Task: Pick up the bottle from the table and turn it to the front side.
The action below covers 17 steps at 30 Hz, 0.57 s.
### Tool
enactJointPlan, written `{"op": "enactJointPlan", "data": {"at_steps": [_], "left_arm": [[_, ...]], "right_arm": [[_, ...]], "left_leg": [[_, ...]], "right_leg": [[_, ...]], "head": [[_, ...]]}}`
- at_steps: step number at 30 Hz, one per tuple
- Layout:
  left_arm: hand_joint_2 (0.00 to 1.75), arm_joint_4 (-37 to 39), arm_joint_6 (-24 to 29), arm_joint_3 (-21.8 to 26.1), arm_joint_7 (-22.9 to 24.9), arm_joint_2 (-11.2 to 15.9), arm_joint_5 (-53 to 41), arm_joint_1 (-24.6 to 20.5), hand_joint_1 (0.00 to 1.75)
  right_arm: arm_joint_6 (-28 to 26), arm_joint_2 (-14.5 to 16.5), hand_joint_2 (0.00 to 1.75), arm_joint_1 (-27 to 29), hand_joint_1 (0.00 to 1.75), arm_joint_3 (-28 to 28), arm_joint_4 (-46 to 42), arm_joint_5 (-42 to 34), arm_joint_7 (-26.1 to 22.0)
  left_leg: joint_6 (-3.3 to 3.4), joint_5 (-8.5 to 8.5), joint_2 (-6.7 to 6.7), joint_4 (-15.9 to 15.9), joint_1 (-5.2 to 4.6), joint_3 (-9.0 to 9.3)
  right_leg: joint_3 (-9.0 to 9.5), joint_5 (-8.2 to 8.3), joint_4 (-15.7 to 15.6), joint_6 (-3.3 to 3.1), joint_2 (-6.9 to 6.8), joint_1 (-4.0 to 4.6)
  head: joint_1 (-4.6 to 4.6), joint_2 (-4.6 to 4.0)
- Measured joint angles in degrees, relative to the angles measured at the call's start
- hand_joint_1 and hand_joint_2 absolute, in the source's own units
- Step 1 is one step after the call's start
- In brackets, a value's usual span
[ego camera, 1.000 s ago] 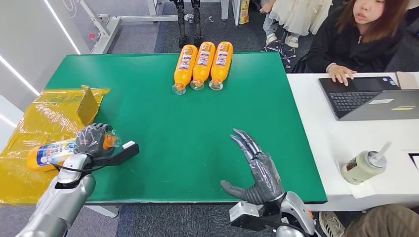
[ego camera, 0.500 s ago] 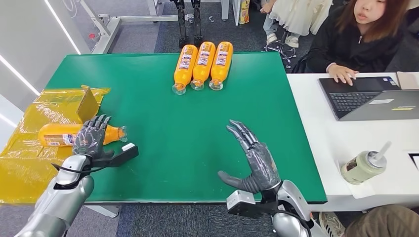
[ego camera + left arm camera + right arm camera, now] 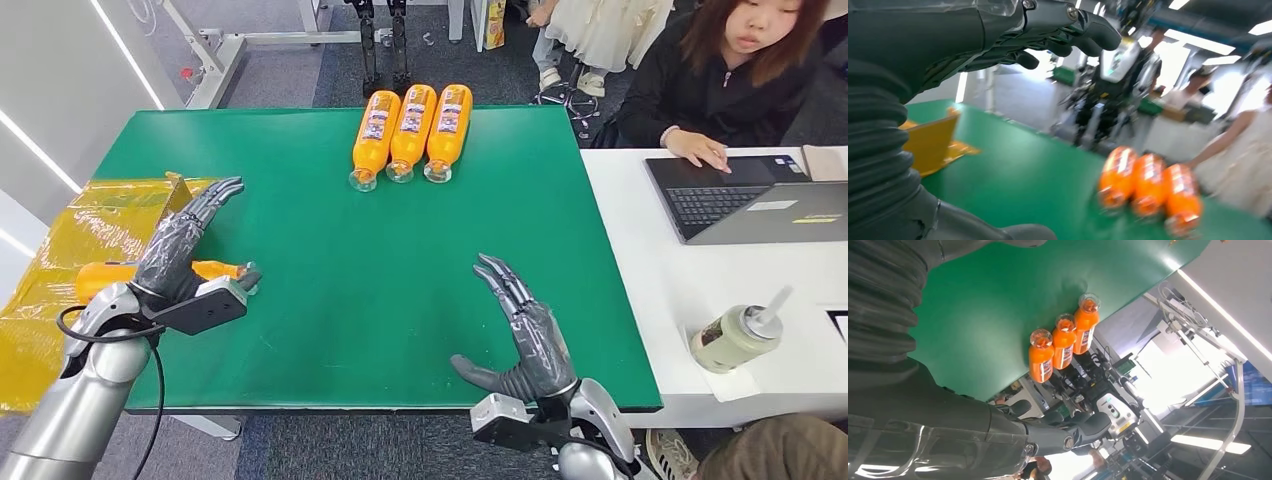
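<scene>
The left hand [image 3: 178, 252] is seen raised over the left edge of the green bench [image 3: 330, 260], with its fingers [image 3: 215, 196] stretched out and spread apart, and nothing is held in them. The bottle [image 3: 110, 276] of the task is lying on its side just under this hand, partly hidden by it, with its body on the yellow plastic sheet [image 3: 60, 260] and its cap end pointed toward the green surface. The right hand [image 3: 530, 345] is held above the near part of the bench, palm turned inward, with the fingers extended and parted and the thumb pushed out to the side; nothing is gripped. Three orange bottles [image 3: 410, 132] are laid side by side at the far edge of the bench, touching each other, with their caps toward the robot. A white desk [image 3: 660, 300] stands just beside the bench on the right, and a laptop [image 3: 750, 197] and a cup with a straw [image 3: 735, 338] are placed on it. A person [image 3: 725, 80] is seated behind the laptop.
</scene>
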Motion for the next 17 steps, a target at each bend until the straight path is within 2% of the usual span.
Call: {"op": "enactJointPlan", "data": {"at_steps": [2, 6, 10, 15, 17], "left_arm": [[1.75, -0.4, 0.5, -0.2, -0.6, -0.7, 0.9, -0.1, 0.00], [1.75, -1.7, 3.6, -2.7, -4.9, -7.6, 8.0, -0.2, 0.00], [1.75, -1.5, 5.5, -3.9, -7.6, -13.1, 12.4, 0.6, 0.00], [1.75, -1.3, 7.8, -4.5, -13.6, -22.9, 22.8, 4.6, 0.00], [1.75, -1.2, 7.6, -4.8, -14.3, -25.5, 26.3, 6.1, 0.00]], "right_arm": [[-0.1, -0.1, 1.75, 0.4, 0.00, 0.0, -0.3, 0.2, 0.1], [-1.2, -1.2, 1.75, 3.8, 0.00, -0.6, -2.7, 0.8, 0.0], [-3.2, -1.9, 1.75, 5.8, 0.00, -0.8, -4.3, 0.9, -1.6], [-12.1, 0.7, 1.75, 6.0, 0.00, -0.9, -4.5, 0.3, -6.3], [-14.6, 2.1, 1.75, 6.0, 0.00, -0.9, -4.5, -0.5, -7.6]], "left_leg": [[0.00, 0.00, 0.00, 0.0, 0.00, 0.01], [0.01, -0.01, -0.08, 0.0, -0.02, -0.01], [0.04, -0.04, -0.07, 0.0, -0.05, -0.04], [0.07, -0.06, -0.10, 0.0, -0.07, -0.04], [0.07, -0.06, -0.09, 0.0, -0.07, -0.04]], "right_leg": [[0.01, 0.00, 0.0, 0.00, 0.00, 0.00], [0.05, 0.00, 0.0, 0.01, -0.06, -0.02], [0.05, 0.00, -0.1, 0.01, -0.04, -0.06], [0.05, -0.02, -0.1, 0.04, -0.08, -0.11], [0.04, -0.02, -0.1, 0.04, -0.06, -0.11]], "head": [[0.00, 0.00], [0.01, 0.00], [0.00, 0.00], [0.01, 0.00], [0.00, 0.00]]}}
